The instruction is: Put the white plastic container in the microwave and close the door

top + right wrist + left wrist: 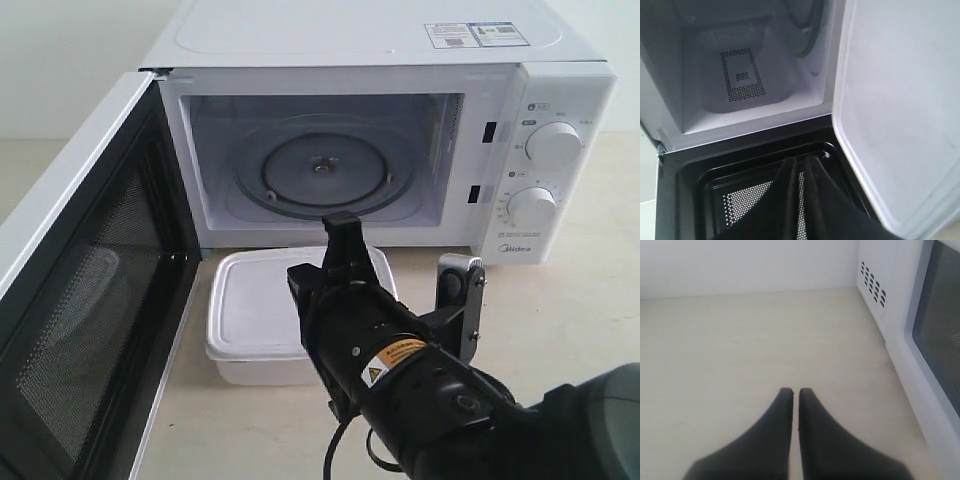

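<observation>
The white plastic container sits lidded on the table just in front of the microwave. The door stands swung wide to the left, its black inner face showing. The glass turntable inside is bare. My right gripper hovers over the container's right side, pointing toward the cavity, shut and holding nothing. In the right wrist view its fingertips lie over the door, with the container beside them. My left gripper is shut and holds nothing, low over the table on the door's outer side.
Two round knobs sit on the microwave's right panel. The open door blocks the table to the left of the container. Beige tabletop stretches to the right of the container. A white wall bounds the table behind the left gripper.
</observation>
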You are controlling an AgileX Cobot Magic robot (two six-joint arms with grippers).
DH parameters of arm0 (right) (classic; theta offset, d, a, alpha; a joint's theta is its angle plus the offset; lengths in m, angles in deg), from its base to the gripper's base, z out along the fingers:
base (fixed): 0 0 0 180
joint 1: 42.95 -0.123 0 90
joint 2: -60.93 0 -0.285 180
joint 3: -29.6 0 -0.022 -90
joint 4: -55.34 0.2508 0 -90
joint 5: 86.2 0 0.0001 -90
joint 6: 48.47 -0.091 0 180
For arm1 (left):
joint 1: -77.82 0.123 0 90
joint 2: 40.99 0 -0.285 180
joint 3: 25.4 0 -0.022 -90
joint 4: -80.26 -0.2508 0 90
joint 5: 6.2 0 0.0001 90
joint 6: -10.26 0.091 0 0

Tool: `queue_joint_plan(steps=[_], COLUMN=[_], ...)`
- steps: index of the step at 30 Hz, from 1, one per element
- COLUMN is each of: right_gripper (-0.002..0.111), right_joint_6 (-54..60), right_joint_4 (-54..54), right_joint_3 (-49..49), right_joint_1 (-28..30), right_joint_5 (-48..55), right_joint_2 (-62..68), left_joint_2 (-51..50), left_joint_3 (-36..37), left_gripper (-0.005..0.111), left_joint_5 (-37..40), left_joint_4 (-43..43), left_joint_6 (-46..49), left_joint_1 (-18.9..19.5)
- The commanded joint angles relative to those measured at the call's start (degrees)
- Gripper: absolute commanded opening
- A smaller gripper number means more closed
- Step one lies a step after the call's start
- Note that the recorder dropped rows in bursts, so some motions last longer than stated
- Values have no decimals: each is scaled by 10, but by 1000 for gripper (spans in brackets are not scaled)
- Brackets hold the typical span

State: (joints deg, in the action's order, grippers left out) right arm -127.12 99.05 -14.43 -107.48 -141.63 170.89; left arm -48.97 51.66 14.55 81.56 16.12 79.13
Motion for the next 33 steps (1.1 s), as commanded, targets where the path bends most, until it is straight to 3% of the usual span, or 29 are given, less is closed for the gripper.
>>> queue_joint_plan(steps=[1, 5, 8, 14, 20, 33], right_gripper=[0, 0, 6, 47, 45, 45], right_joint_6=[7, -23, -35, -37, -33, -82], right_joint_4=[-6, -23, -34, 3, -11, 36], right_joint_3=[-2, -16, -36, -109, -124, -68], right_joint_1=[0, 0, -6, -37, -48, -46], right_joint_5=[22, 39, 43, 18, 61, 79], right_joint_2=[-6, -6, -10, -47, -69, 17], left_joint_2=[2, 2, 2, 2, 2, 2], left_joint_3=[2, 2, 2, 2, 2, 2], left_gripper=[4, 4, 4, 4, 4, 4], left_joint_5=[-1, -1, -1, -1, -1, -1], left_joint_4=[4, 4, 4, 4, 4, 4], left_joint_6=[2, 2, 2, 2, 2, 2], left_joint_1=[-3, -3, -3, -3, -3, -3])
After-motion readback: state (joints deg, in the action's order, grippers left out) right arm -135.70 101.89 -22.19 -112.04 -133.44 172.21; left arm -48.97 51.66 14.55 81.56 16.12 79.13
